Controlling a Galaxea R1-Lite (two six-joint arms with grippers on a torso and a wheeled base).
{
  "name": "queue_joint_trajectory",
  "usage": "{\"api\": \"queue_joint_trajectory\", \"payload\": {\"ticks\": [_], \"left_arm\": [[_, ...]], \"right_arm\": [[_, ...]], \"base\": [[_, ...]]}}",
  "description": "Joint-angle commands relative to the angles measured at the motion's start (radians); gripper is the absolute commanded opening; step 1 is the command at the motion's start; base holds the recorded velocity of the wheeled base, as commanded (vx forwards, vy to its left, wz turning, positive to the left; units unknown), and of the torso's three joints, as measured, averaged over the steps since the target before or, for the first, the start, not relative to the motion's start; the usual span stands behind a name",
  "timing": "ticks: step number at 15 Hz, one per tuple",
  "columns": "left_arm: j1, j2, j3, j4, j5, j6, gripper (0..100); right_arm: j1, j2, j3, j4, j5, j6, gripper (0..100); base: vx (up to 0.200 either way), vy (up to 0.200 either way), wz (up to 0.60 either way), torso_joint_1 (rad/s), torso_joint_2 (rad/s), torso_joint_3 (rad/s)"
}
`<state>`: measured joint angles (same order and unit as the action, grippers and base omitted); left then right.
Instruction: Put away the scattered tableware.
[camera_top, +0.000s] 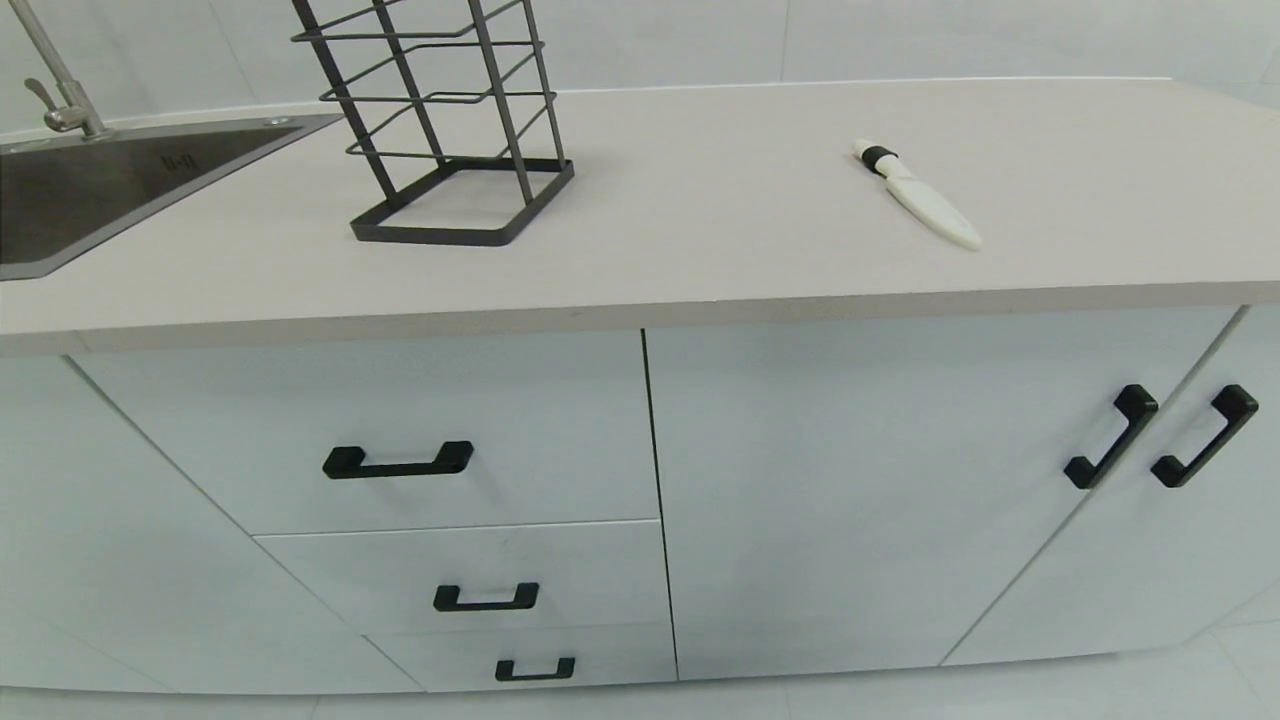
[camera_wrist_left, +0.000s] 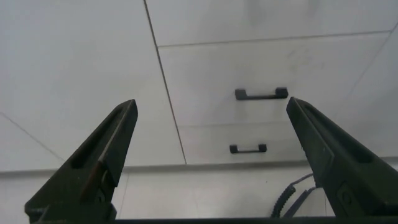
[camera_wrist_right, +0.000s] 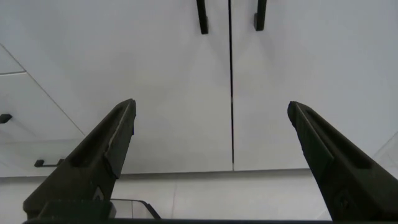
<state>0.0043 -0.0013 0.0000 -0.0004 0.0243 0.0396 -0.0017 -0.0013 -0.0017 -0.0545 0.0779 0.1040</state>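
Pale grey desk (camera_top: 700, 250) carries a white, black-banded knife (camera_top: 915, 195) at right, well apart from the black wire rack (camera_top: 430, 235) beside the steel sink (camera_top: 90, 190); left jaws and right jaws released, facing white cabinet fronts (camera_top: 850, 480).

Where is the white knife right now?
In the head view, the knife lies on the countertop, toward the robot's right, well apart from the wire rack.

No legible text; blurred mark (camera_top: 178, 161) on the sink (camera_top: 80, 200)
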Motion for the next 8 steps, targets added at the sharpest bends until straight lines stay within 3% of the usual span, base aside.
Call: {"api": "queue_joint_trajectory", "payload": {"ticks": [1, 8], "left_arm": [[0.000, 0.001, 0.000, -0.001, 0.000, -0.001, 100], [0.000, 0.001, 0.000, -0.001, 0.000, 0.000, 100]], "right_arm": [[0.000, 0.001, 0.000, -0.001, 0.000, -0.001, 100], [0.000, 0.001, 0.000, -0.001, 0.002, -0.014, 100]], "base": [[0.200, 0.000, 0.00, 0.002, 0.00, 0.002], [0.000, 0.000, 0.00, 0.000, 0.00, 0.000]]}}
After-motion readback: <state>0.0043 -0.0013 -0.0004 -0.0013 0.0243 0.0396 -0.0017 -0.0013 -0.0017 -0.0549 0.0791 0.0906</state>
